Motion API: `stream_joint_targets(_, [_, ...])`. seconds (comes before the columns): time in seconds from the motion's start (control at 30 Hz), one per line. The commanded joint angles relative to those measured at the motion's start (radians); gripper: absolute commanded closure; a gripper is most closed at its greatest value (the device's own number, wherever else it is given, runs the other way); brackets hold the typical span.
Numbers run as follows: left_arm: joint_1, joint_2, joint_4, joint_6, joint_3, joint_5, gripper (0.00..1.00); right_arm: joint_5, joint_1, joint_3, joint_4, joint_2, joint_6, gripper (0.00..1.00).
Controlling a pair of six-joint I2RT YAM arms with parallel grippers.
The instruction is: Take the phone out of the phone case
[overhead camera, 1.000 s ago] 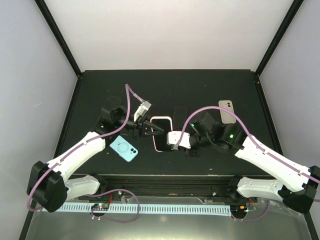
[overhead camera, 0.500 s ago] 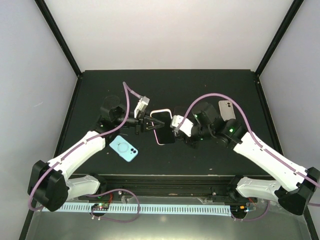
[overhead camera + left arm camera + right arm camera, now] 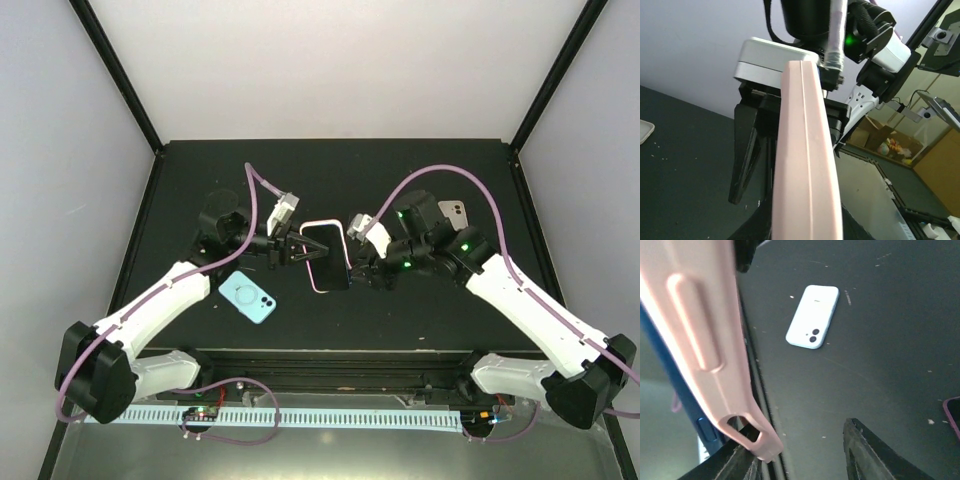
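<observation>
Now | phone case (image 3: 805, 165) long axis far-to-near, phone (image 3: 328, 257) screen up | left fingers (image 3: 291, 250) pinching case | right fingers (image 3: 865, 455) spread

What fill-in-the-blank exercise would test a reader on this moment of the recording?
1. The phone case between the left hand and the right hand is ___ in colour.
2. The light blue phone lies on the table, nearer the ___ hand.
3. In the right wrist view, the light blue phone's camera lenses face ___.
4. The grey phone is partly hidden by the ___ arm.

Missing words: pink; left; up; right.
</observation>
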Motion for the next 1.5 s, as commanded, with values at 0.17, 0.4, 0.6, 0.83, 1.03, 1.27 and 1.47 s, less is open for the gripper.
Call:
stream_joint_targets(0.17, [-0.056,0.015,0.026,-0.091,0.002,0.020,0.98,-0.453,-0.018,-0.016,0.515,0.045,0.202,0.61])
stream_joint_targets(0.4, [-0.056,-0.011,0.047,-0.136,-0.003,-0.129,0.98,-0.445,-0.031,-0.097,0.519,-0.016,0.228,0.98])
stream_joint_targets(0.6, [-0.056,-0.079,-0.177,-0.047,0.050,-0.511,0.50,-0.429,-0.132,-0.199,0.491,-0.065,0.355,0.99])
stream_joint_targets(0.83, [-0.063,-0.229,-0.357,0.065,0.053,-1.046,0.18,-0.327,-0.190,-0.271,0.273,-0.123,0.413,0.99])
stream_joint_targets(1.03, [-0.149,-0.235,-0.404,0.094,-0.018,-1.158,0.22,-0.129,-0.261,-0.309,0.139,-0.155,0.520,0.99])
stream_joint_targets(1.27, [-0.470,-0.140,-0.480,0.237,-0.008,-1.457,0.28,-0.005,-0.368,-0.400,0.011,-0.146,0.596,0.99])
stream_joint_targets(1.47, [-0.621,-0.003,-0.446,0.316,0.023,-1.541,0.30,-0.047,-0.400,-0.472,-0.035,-0.133,0.621,0.99])
